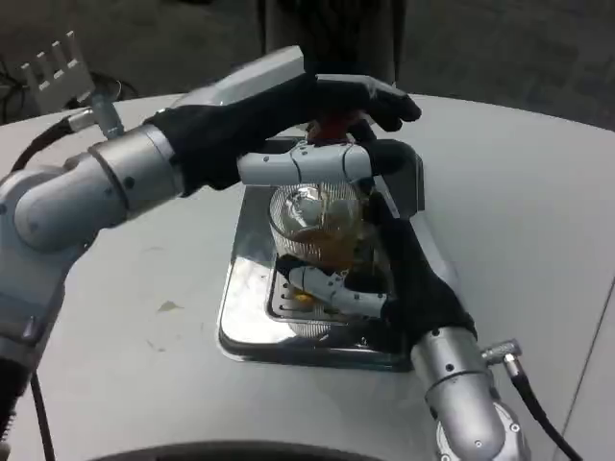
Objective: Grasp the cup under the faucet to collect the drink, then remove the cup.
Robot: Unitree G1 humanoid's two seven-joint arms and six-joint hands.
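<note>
My right hand (384, 279) was open round the clear cup's lower part, not yet gripping it, over the metal drip tray (240, 307) mid-table. My left hand (327, 130) rested up top at the faucet; grip unclear.

place: lab or test room | evidence: white table (538, 221), dark floor (500, 48), loose cables (14, 82)
</note>
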